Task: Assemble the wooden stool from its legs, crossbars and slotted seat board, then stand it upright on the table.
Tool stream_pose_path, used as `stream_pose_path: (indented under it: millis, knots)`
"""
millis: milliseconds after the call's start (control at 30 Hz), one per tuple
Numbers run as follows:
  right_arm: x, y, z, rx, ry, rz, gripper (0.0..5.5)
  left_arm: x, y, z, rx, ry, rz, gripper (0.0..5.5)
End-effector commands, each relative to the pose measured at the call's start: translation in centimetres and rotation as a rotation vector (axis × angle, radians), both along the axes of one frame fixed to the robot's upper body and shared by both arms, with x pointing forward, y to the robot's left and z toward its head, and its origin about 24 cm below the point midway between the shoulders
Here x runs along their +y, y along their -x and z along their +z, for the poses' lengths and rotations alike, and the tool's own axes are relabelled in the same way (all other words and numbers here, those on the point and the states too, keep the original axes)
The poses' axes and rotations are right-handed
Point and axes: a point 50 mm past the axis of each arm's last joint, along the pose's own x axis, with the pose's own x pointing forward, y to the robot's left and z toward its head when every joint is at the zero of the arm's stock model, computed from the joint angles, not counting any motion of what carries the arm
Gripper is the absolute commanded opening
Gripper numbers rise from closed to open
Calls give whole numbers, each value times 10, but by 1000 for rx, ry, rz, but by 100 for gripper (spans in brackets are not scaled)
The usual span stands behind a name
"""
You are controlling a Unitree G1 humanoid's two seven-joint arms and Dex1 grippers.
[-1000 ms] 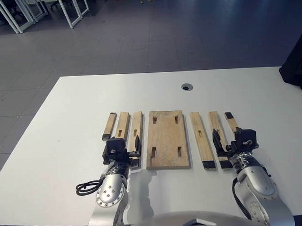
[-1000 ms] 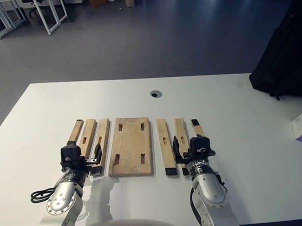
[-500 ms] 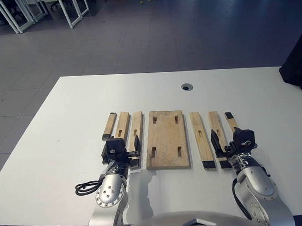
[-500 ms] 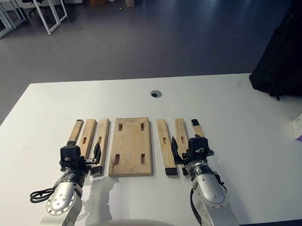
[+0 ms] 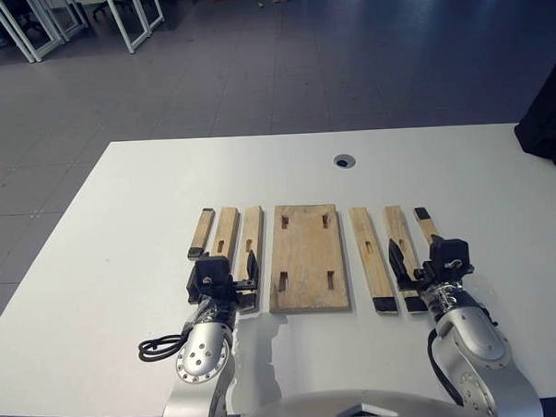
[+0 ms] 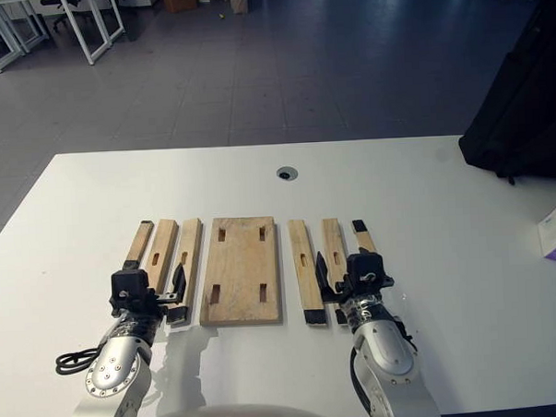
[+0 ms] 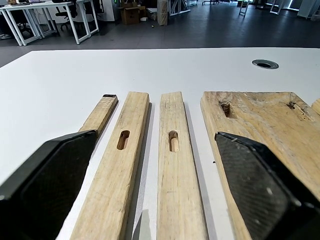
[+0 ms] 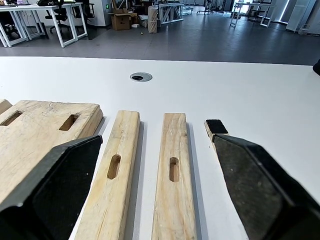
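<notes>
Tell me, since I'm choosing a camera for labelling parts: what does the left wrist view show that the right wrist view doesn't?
Left wrist view: the left thin black-tipped wooden bar and the left two slotted wooden slats. Right wrist view: the right two slotted wooden slats and the right thin black-tipped wooden bar. Both: the rectangular slotted wooden seat board and the round cable hole in the white table.
</notes>
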Motion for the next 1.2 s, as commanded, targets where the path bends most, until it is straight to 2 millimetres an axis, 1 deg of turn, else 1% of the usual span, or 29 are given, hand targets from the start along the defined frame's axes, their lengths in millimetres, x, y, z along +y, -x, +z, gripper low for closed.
stream_pose_path:
  millis: [33, 100, 167, 200, 233, 267, 300, 400, 433, 500, 600, 733, 833, 967, 1067, 1200]
  knots:
    - [-3, -1, -1, 9, 2, -7, 406, -1, 0, 0, -3, 4, 3, 433]
    - [-11, -5, -1, 23, -12, -9, 406, 0, 3, 1, -2, 0, 21, 433]
    - [-22, -19, 14, -45, -22, -13, 406, 3, 7, 1, 1, -6, 44, 433]
    - [-27, -26, 22, -71, -22, 14, 406, 4, 9, 2, 2, -8, 53, 433]
    - [-31, -30, 24, -68, -38, 33, 406, 4, 9, 2, 2, -9, 56, 433]
    - [-37, -35, 22, -51, -63, 58, 406, 4, 10, 2, 4, -8, 56, 433]
    - [-49, -40, 16, -17, -70, 56, 406, 4, 10, 2, 4, -9, 54, 433]
    - [-98, -46, -6, 75, -74, -22, 406, 7, 8, 3, 2, -39, 53, 433]
    - [-108, -45, -11, 92, -74, -34, 406, 7, 7, 3, 0, -42, 54, 433]
    - [-117, -45, -20, 135, -70, -9, 406, 8, 6, 4, -5, -43, 58, 433]
    - [-116, -46, -31, 182, -60, 65, 406, 7, 4, 5, -9, -42, 56, 433]
    - [-111, -48, -43, 214, -57, 102, 406, 6, 2, 6, -12, -41, 47, 433]
    - [-105, -48, -60, 276, -33, 143, 406, 7, 3, 6, -12, -41, 49, 433]
    - [-97, -42, -82, 379, 14, 175, 406, 6, 1, 7, -12, -41, 33, 433]
    - [-97, -39, -89, 437, 47, 159, 406, 6, 0, 7, -12, -41, 26, 433]
    - [-101, -34, -94, 521, 75, 112, 327, 5, 2, 7, -11, -36, 35, 433]
